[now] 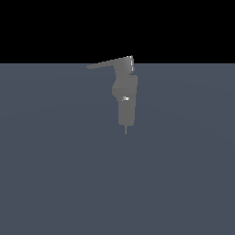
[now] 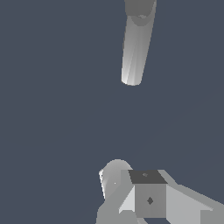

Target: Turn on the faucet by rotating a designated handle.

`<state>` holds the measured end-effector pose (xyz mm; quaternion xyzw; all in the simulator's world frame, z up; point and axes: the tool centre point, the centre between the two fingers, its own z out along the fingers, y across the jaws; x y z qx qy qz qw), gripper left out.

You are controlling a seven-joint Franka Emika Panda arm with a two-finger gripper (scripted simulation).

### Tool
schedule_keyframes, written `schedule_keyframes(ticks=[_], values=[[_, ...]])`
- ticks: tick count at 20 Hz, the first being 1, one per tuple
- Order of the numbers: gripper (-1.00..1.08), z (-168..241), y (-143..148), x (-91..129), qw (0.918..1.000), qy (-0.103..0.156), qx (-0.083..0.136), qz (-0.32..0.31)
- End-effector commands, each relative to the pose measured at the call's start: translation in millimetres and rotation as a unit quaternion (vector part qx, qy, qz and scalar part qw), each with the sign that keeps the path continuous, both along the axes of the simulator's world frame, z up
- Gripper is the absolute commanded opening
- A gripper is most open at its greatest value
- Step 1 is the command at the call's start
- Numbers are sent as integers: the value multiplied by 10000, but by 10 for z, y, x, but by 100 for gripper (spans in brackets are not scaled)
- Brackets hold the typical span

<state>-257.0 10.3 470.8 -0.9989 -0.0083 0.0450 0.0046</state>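
Note:
In the exterior view the faucet [image 1: 125, 98] stands upright in the middle: a matte-grey body of stacked boxy segments with a small bright spot midway and a thin spike at the bottom. The handle [image 1: 108, 64], a thin flat tapering grey lever, projects from the top block towards the exterior view's left, roughly level. No arm or gripper shows in the exterior view. The wrist view shows a tapering grey bar [image 2: 136, 48] and grey blocky parts [image 2: 148, 197] over the floor. I cannot tell which faucet parts these are. The gripper's fingers also show there.
A flat blue-grey floor [image 1: 55, 174] surrounds the faucet. Above its far edge the background is black. Nothing else stands in view.

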Motion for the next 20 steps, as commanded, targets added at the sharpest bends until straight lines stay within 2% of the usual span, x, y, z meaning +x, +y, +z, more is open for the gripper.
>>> schedule_keyframes(ticks=[1,11,20], values=[[-100,-1,12,-2,10000,-2,-16,24],[-100,11,25,138,9996,44,95,-273],[-100,4,65,503,9940,194,307,-1028]])
